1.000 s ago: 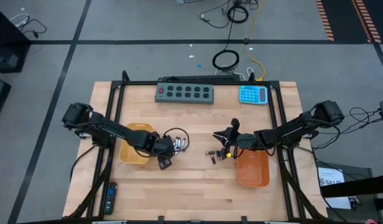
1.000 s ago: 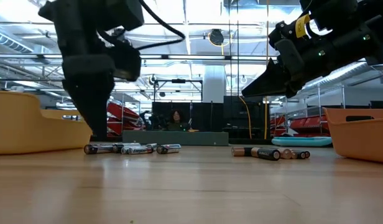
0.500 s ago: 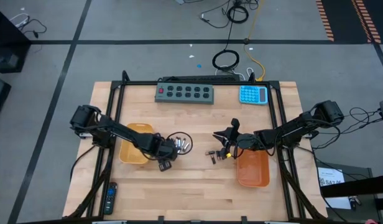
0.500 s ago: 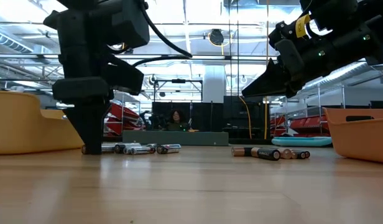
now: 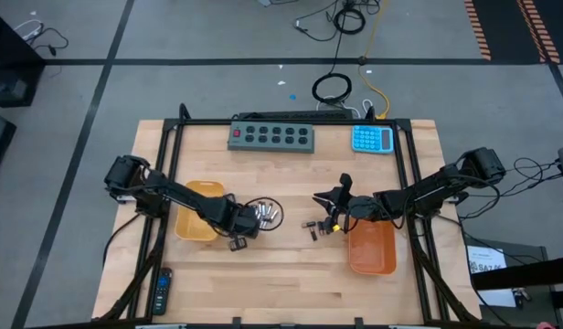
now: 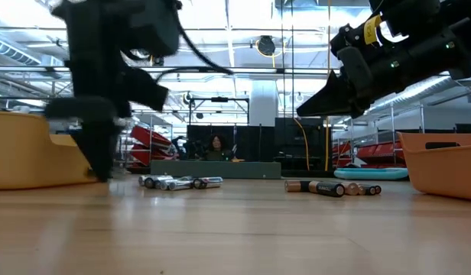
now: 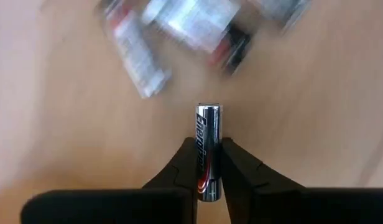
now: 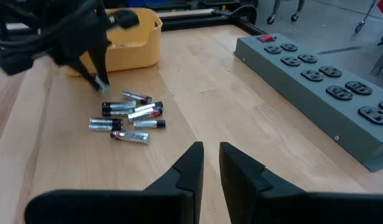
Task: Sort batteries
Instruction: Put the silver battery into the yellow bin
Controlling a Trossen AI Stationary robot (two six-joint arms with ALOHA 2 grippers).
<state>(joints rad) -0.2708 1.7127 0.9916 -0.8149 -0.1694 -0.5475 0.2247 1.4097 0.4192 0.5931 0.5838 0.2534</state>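
Silvery batteries lie in a small heap on the wooden table beside the yellow tray; the right wrist view shows the heap too. A second group of batteries, darker ones, lies by the orange tray. My left gripper points down between the yellow tray and the heap, shut on one silvery battery. My right gripper hovers above the darker batteries, fingers nearly together with nothing between them. My left gripper pinches the silvery battery's round sides between its two fingers, near one end. The fingers come from above, pointing down, and lie across the battery, whose other end sticks out free. Whether it is clear of the table I cannot tell.
A grey power strip and a blue calculator lie along the far edge. A black remote sits at the near left corner. Black frame bars run down both sides of the table. Bare wood stretches across the near middle.
My left gripper has rolled, shut, and taken hold of the battery at the end of the silvery row nearest the yellow tray. It has shifted slightly toward that tray, and that battery no longer lies in the row.
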